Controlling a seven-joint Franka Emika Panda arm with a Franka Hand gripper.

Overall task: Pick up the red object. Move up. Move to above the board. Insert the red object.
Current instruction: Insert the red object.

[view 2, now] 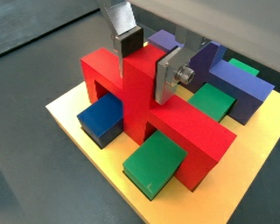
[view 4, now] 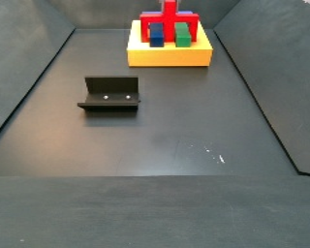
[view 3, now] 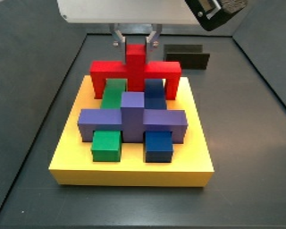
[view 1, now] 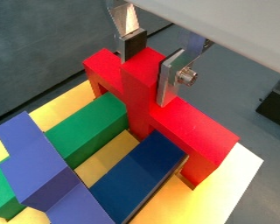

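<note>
gripper [view 1: 154,54] above board [view 3: 133,170], pointing down | fingers [view 1: 174,74] clamped on red object [view 1: 166,114] stub

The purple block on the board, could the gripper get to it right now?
Probably not right now: the gripper is shut on the red object, standing on the board. Otherwise the purple block lies uncovered on top.

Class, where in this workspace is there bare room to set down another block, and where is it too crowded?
Free: the dark floor in front of the board, beside the fixture. Also the board's bare yellow front strip, ahead of the small green block and blue block. Crowded: the board's far end, where the gripper grips the red object.
</note>
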